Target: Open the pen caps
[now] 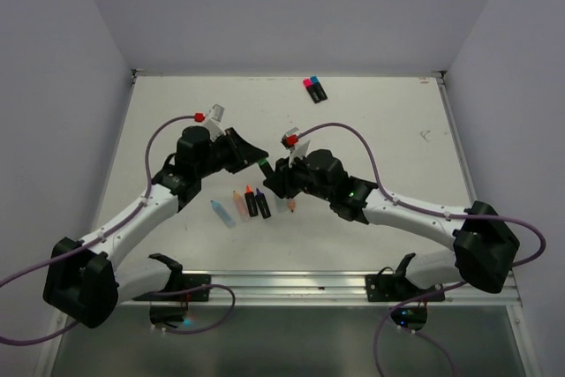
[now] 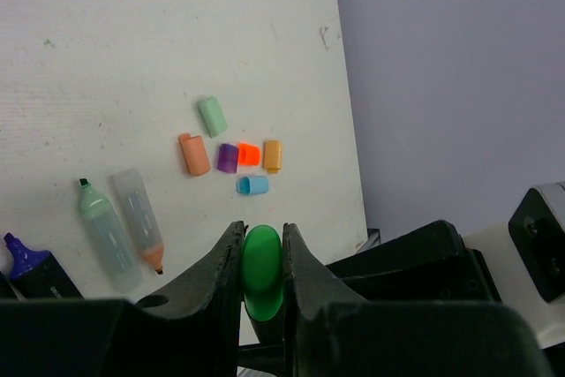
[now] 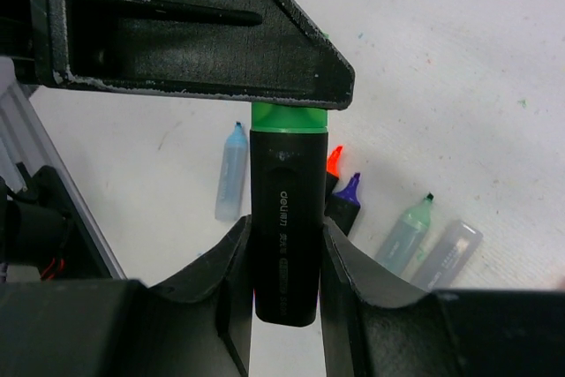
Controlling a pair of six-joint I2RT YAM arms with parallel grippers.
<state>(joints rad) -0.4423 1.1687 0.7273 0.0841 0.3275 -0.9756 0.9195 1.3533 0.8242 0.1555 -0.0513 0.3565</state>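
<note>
While the green cap [image 2: 261, 273] is pinched between the closed fingers of the left gripper [image 2: 262, 249], the black pen [image 3: 284, 227] is clamped in the right gripper [image 3: 284, 258], cap at its far end, six loose caps [image 2: 227, 158] seen on the table [image 2: 106, 59] just beyond the left fingertips.

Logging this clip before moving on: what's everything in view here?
Capped pens: 2, black with cyan and pink caps, far side of table.
Uncapped pens: at least 5, two black, rest pale, table centre.
Loose caps: 6, mint, salmon, purple, orange, pale orange, cyan, clustered on table.
Held pen: 1, black, in right pincer.
Green cap: 1, on held pen, in left pincer.
Table: 1, white.
Arms: 2, black and white, both pincers shut.
</note>
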